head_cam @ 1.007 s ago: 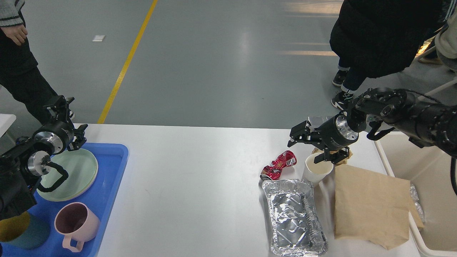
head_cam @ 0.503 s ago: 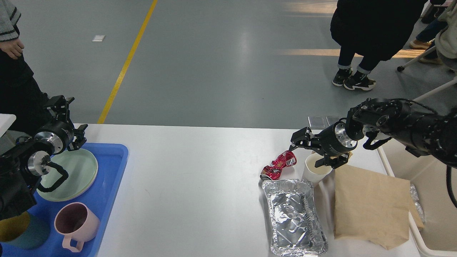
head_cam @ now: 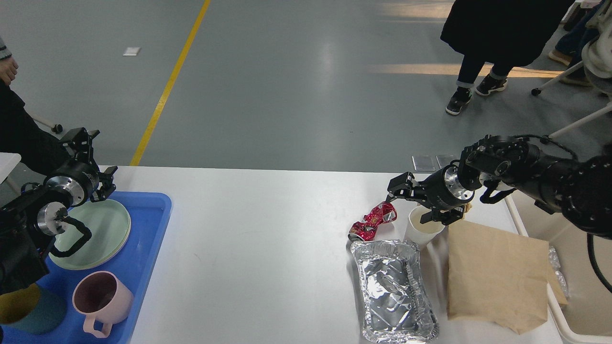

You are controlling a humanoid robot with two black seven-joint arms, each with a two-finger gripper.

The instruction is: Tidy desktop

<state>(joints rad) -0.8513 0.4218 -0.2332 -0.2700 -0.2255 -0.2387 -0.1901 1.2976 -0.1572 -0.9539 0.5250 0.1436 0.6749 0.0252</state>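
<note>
The white desktop [head_cam: 258, 239] holds litter on its right side: a crushed red can [head_cam: 373, 220], a white paper cup [head_cam: 423, 230], a crumpled foil tray [head_cam: 394, 289] and a brown paper bag [head_cam: 497, 274]. My right gripper [head_cam: 410, 203] is open at the cup's rim. Its lower finger looks dipped inside the cup, and its upper finger stands just above the can's right end. Over the far corner of the blue tray [head_cam: 148, 224], my left gripper [head_cam: 95, 160] hangs open and holds nothing.
The blue tray carries a green plate [head_cam: 95, 231], a pink mug [head_cam: 100, 298] and a teal cup [head_cam: 28, 308]. A cream bin [head_cam: 554, 306] stands off the table's right edge. People stand on the grey floor beyond the table.
My right gripper has dropped slightly onto the cup's rim and its arm has sunk lower. The left arm has not moved. The people behind have shifted.
</note>
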